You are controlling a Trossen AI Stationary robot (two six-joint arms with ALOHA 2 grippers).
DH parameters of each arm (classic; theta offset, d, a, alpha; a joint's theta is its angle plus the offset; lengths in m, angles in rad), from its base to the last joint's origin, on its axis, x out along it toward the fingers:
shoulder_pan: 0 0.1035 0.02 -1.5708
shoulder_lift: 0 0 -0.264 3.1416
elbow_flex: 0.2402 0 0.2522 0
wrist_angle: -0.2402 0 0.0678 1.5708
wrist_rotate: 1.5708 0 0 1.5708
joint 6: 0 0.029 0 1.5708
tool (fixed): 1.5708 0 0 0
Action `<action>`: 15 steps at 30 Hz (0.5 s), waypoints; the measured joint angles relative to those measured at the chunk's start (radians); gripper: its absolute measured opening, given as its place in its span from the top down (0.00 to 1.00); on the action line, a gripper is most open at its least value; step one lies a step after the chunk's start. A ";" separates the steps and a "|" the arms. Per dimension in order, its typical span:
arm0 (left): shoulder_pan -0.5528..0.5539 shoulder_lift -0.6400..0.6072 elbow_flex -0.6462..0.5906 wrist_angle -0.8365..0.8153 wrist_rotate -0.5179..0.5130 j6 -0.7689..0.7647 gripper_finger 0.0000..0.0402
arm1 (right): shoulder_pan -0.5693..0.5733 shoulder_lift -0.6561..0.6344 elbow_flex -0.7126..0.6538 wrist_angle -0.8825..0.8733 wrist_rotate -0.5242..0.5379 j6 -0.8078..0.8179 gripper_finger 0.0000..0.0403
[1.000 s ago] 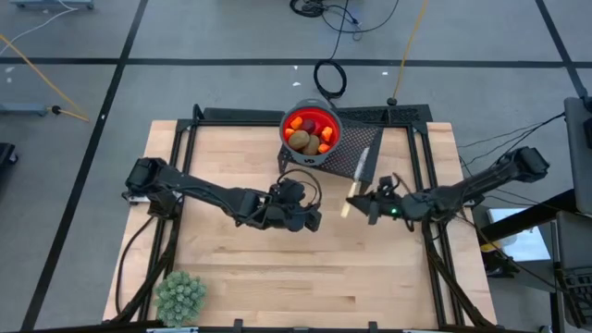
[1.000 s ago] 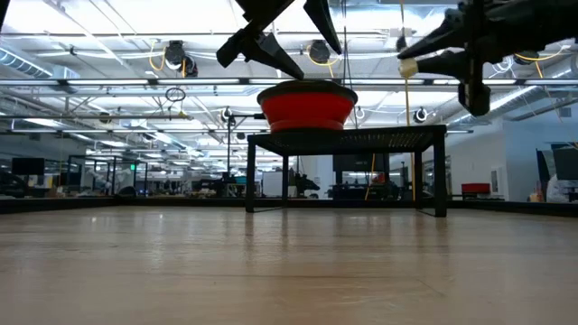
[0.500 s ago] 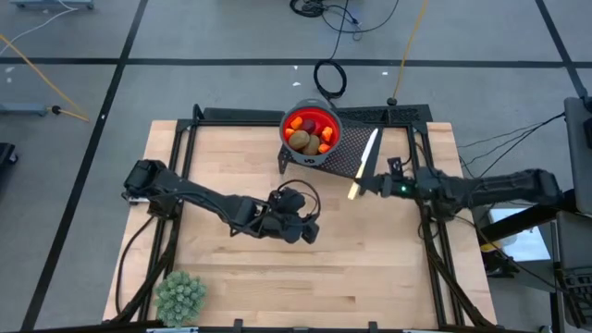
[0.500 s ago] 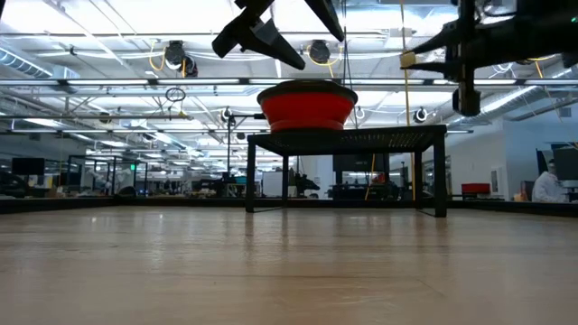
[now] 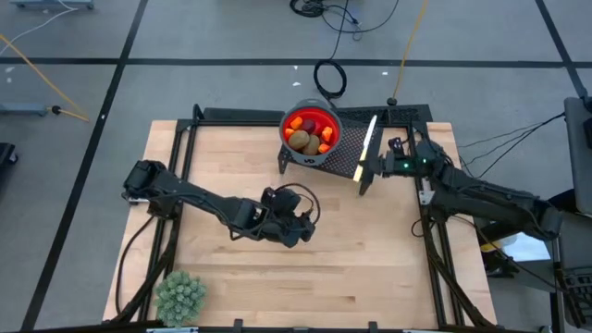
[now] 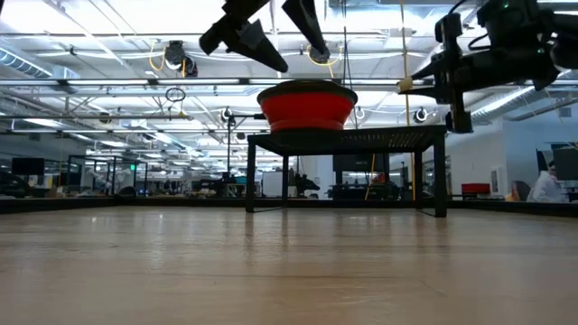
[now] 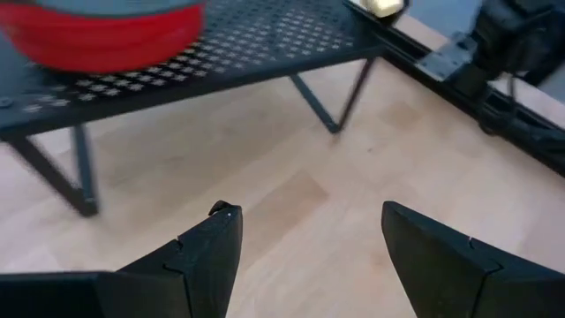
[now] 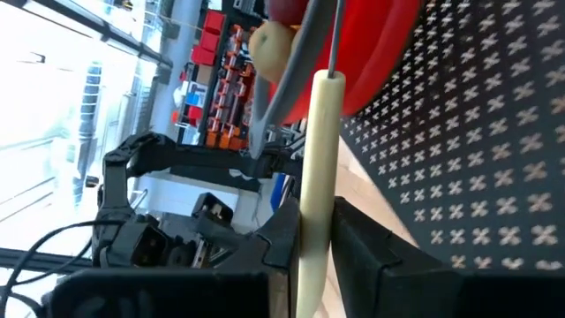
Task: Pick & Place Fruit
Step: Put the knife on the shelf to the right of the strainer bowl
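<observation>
The fruit [image 5: 308, 135], brown, red and orange pieces, lies in a red bowl [image 5: 311, 130] on a black mesh stand [image 5: 387, 118] at the far edge. My right gripper [image 5: 367, 170] hovers over the stand, just right of the bowl, shut on a small knife [image 5: 370, 139] with a pale yellow handle. It also shows in the low view [image 6: 452, 79]. My left gripper [image 5: 303, 228] hangs open above the table's middle with nothing between its fingers [image 7: 212, 252]. My right gripper pinches the knife's yellow handle [image 8: 314, 168] between its two fingers [image 8: 281, 231]. The fingers come level from the table's right side and lie across the handle. The knife is lifted clear above the stand, its blade [image 8: 300, 49] pointing toward the far edge beside the bowl.
A pale green spiky plant ball [image 5: 180, 296] sits at the near left corner. The stand's legs [image 6: 251, 171] reach down to the wood near the far edge. Black frame rails [image 5: 435, 250] run along the table's left and right sides.
My right gripper has swung toward the table's far right with the knife, from the bare wood to above the stand. The knife has moved with it, and its blade still points at the far edge. My left gripper has drifted a little toward the near edge, still open.
</observation>
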 joint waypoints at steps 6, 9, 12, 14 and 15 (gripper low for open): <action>-0.028 0.000 0.000 -0.083 -0.042 -0.079 0.32 | -0.070 0.033 0.000 0.002 -0.084 -0.003 0.91; -0.038 -0.012 -0.001 -0.102 -0.041 -0.082 0.33 | -0.083 0.056 0.000 0.010 -0.111 -0.006 0.91; -0.040 -0.042 -0.004 -0.121 -0.041 -0.063 0.32 | -0.084 0.078 0.000 0.041 -0.119 -0.005 0.91; -0.039 -0.075 -0.027 -0.119 -0.028 -0.040 0.33 | -0.084 0.091 0.001 0.064 -0.119 -0.002 0.91; -0.037 -0.097 -0.047 -0.103 -0.023 -0.031 0.32 | -0.084 0.095 0.002 0.064 -0.118 -0.001 0.91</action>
